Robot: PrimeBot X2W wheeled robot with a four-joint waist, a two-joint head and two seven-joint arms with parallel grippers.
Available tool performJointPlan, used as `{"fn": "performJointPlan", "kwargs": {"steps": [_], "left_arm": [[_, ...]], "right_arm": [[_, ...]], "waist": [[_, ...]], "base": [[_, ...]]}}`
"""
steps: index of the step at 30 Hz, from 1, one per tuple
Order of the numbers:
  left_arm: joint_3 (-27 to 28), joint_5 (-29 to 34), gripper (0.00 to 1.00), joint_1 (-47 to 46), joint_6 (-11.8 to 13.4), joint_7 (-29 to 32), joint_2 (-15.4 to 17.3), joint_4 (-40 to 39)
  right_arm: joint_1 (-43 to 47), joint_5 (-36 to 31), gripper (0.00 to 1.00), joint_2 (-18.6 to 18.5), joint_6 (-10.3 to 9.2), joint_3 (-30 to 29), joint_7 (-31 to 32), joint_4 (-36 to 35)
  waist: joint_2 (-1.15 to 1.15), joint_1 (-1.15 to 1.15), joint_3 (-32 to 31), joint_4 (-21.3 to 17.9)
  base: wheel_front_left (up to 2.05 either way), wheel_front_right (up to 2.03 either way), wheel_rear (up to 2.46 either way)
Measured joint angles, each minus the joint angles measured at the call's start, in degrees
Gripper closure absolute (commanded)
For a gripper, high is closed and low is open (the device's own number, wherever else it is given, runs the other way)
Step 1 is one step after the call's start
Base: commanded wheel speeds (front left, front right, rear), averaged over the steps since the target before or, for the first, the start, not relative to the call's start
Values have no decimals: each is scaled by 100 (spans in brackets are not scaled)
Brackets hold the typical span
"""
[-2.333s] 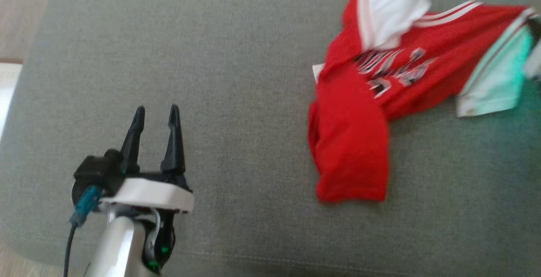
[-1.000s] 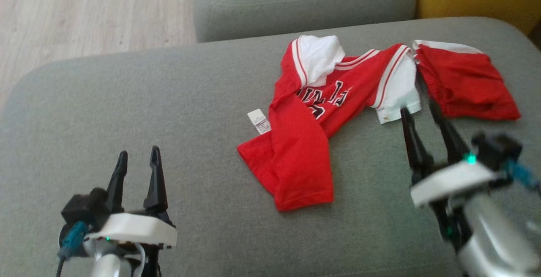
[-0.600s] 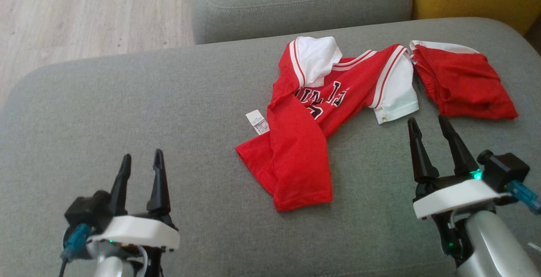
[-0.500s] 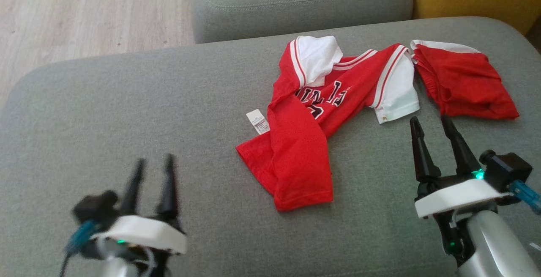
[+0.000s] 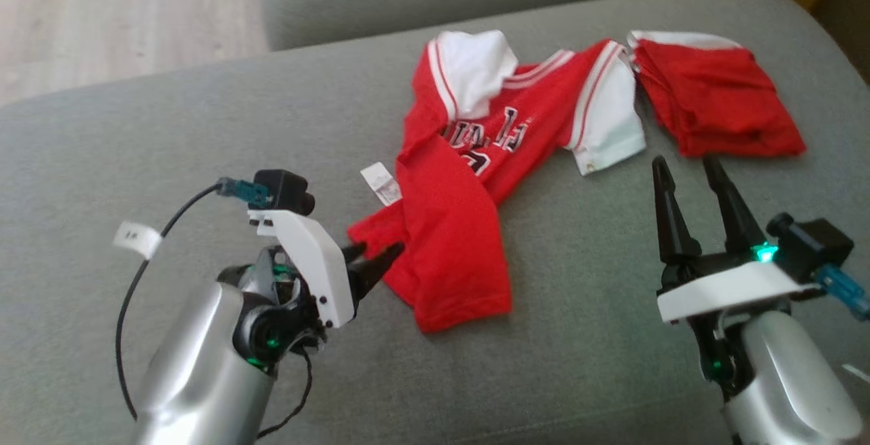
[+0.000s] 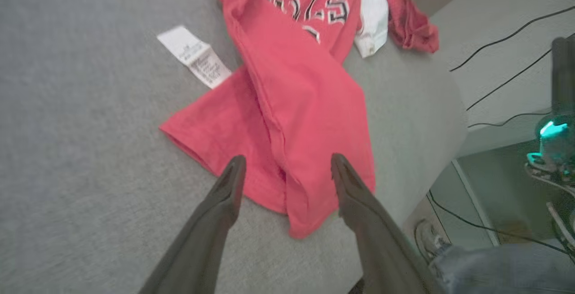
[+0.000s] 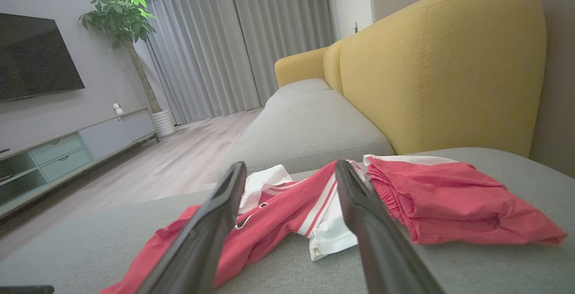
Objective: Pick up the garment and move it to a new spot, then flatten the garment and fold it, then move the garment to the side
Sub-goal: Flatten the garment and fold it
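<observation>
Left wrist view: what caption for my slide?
Open left gripper poised over the red jersey on the grey sofa.

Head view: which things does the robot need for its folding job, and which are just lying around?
For the job:
red jersey with white sleeves
left gripper, open near its hem
right gripper, open
grey cushion under the jersey

Just lying about:
other red garment, off to the right
yellow sofa back

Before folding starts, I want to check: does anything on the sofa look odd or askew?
The red jersey lies crumpled and twisted on the grey cushion, its lower part doubled over and its white care label sticking out. Nothing looks damaged.
</observation>
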Motion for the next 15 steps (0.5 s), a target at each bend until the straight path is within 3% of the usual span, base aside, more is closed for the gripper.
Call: {"fn": "performJointPlan", "kwargs": {"steps": [5, 13, 14, 15], "left_arm": [[-243, -413, 0, -212, -4, 623, 125, 490], [-832, -1192, 0, -591, -5, 776, 417, 566], [-924, -1254, 12, -609, -5, 775, 467, 575], [-956, -1290, 56, -625, -5, 756, 500, 593]], "right_arm": [[-139, 33, 0, 15, 0, 14, 0, -30], [-218, 83, 0, 70, 0, -32, 0, -71], [-218, 83, 0, 81, 0, -36, 0, -71], [-218, 83, 0, 88, 0, -41, 0, -74]], "waist": [[0, 0, 214, -330], [0, 0, 520, -782], [0, 1, 547, -814], [0, 1, 568, -835]], "base": [[0, 0, 0], [0, 0, 0], [0, 0, 0], [0, 0, 0]]}}
